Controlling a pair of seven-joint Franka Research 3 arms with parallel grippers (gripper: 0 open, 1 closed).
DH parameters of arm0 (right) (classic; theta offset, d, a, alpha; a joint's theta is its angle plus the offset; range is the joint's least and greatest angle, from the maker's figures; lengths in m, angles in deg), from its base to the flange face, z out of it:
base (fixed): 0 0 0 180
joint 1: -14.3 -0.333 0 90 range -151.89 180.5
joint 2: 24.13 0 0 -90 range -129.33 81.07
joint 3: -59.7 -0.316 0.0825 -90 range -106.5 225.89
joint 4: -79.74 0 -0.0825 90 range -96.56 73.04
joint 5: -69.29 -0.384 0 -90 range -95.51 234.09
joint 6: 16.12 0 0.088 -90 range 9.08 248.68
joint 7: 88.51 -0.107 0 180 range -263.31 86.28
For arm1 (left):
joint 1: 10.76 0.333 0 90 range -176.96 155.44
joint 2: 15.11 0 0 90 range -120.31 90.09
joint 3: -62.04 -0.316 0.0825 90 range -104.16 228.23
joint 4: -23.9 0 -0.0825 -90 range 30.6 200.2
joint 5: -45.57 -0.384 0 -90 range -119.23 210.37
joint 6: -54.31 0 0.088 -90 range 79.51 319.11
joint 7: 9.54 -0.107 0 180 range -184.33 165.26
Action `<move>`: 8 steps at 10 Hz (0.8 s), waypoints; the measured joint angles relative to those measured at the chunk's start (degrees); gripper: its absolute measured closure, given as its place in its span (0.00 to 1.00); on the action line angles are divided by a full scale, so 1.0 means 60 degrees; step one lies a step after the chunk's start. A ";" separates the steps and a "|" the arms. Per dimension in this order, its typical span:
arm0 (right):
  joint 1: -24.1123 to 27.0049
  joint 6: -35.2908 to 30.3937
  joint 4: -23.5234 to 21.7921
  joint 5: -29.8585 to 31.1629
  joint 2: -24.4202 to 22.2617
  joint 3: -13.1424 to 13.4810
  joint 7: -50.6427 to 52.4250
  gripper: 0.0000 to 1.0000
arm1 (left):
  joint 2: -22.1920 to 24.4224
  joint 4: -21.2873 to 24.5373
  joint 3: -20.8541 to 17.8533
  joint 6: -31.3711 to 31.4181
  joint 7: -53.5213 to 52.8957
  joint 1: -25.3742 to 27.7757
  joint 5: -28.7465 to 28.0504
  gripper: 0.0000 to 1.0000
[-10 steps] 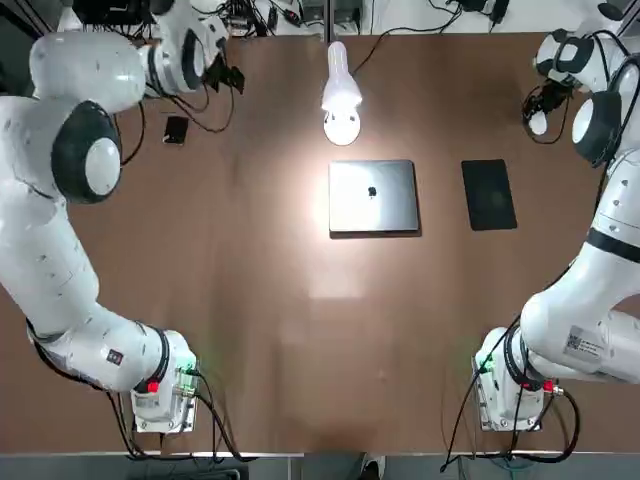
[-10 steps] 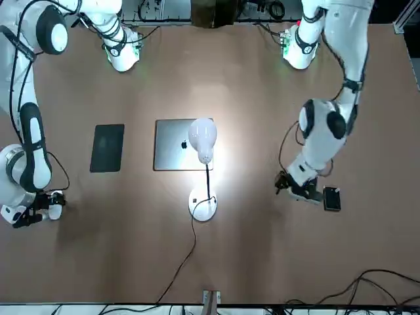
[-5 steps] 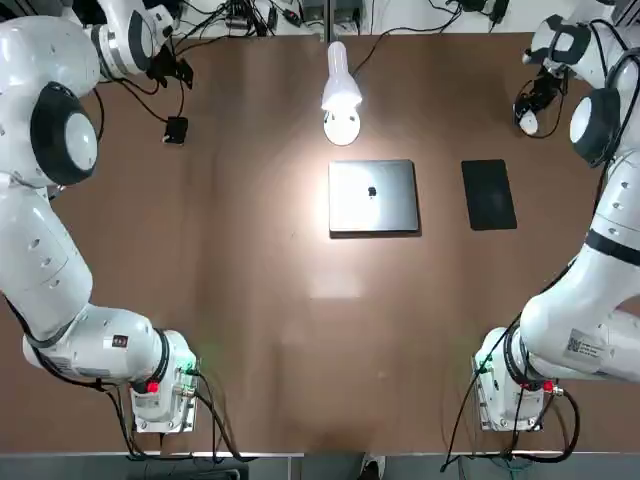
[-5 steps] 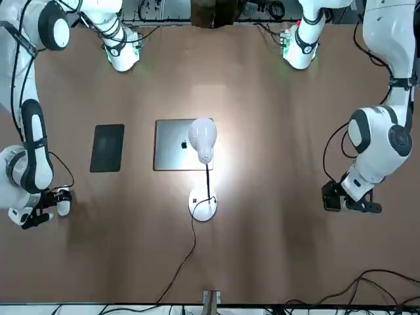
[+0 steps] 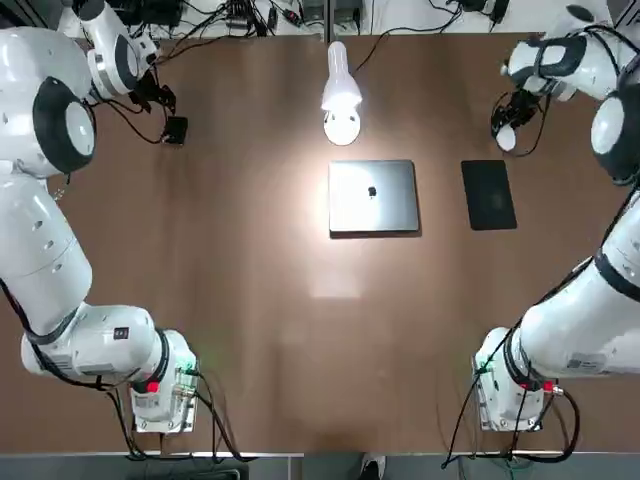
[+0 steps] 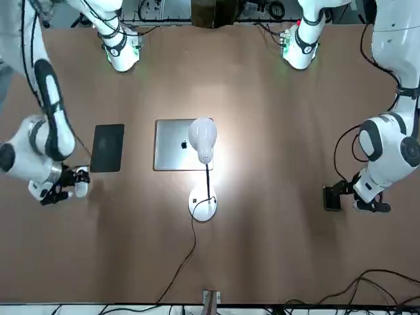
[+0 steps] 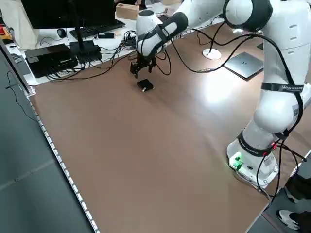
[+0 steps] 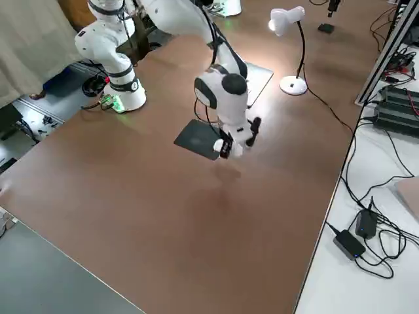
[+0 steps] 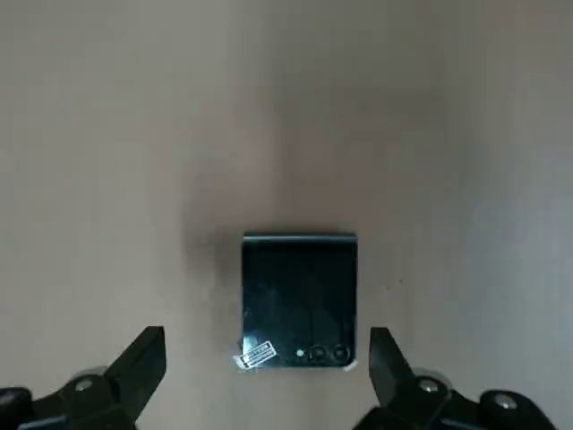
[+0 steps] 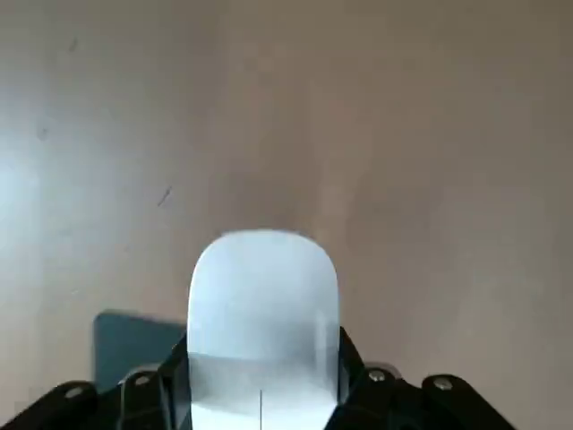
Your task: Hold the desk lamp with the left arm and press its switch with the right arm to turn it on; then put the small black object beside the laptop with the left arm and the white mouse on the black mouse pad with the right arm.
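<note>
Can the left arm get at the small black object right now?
Looks like yes: the left gripper hangs open over the black object, one finger to each side, and it shows between them in its wrist view.

Bright lamp glow on the table [image 5: 290, 270]; soft shadows, blurred wrist views.
</note>
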State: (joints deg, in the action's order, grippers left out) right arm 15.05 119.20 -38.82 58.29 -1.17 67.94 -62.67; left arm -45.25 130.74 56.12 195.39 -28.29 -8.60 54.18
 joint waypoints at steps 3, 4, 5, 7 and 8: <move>-0.0071 0.0849 -0.2016 0.0000 -0.0796 0.0055 -0.0126 0.38 | -0.0474 0.0001 0.0087 0.0212 0.0082 0.0058 0.0033 0.00; -0.0060 0.1116 -0.2323 0.0000 -0.0796 0.0080 -0.0127 0.38 | -0.0591 0.0008 0.0148 0.0361 0.0122 0.0012 0.0035 0.00; -0.0059 0.1347 -0.2557 0.0000 -0.0796 0.0084 -0.0133 0.38 | -0.0713 0.0017 0.0226 0.0552 0.0143 -0.0009 0.0036 0.00; -0.0064 0.1432 -0.2700 0.0000 -0.0797 0.0078 -0.0140 0.38 | -0.0953 0.0029 0.0319 0.0891 0.0153 -0.0019 0.0036 0.00; -0.0066 0.1431 -0.2712 0.0000 -0.0797 0.0076 -0.0145 0.38 | -0.1023 0.0030 0.0318 0.0976 0.0152 -0.0014 0.0036 0.00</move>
State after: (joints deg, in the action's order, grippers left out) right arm 14.66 127.79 -55.10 58.29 -5.95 68.40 -63.54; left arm -51.39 130.92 58.03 201.24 -27.37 -8.68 54.39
